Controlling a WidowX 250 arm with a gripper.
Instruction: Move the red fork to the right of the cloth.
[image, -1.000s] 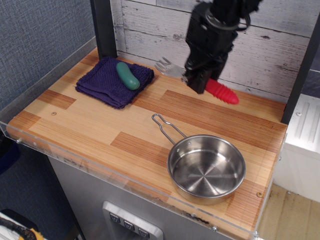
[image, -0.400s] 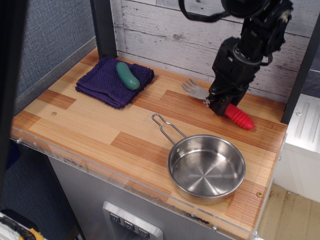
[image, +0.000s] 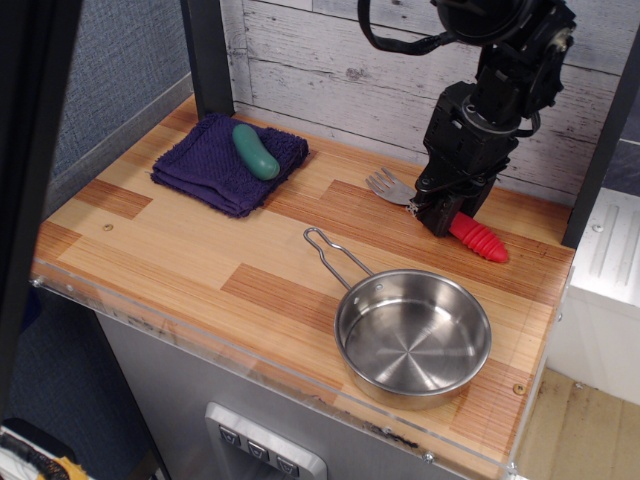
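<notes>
The red fork lies low at the back right of the table. Its grey tines (image: 385, 185) point left and its ribbed red handle (image: 478, 238) points right. My gripper (image: 438, 212) comes down from above and is shut on the fork's middle, hiding that part. The dark purple cloth (image: 205, 168) lies folded at the back left, well to the left of the fork.
A green pickle-shaped object (image: 255, 150) lies on the cloth. A steel pan (image: 412, 335) with a wire handle (image: 335, 255) stands at the front right. A white plank wall (image: 330, 60) runs behind, with dark posts at each side.
My gripper has carried the fork from near the cloth's right edge rightward and down to the back right. In the last half second it barely shifted.
</notes>
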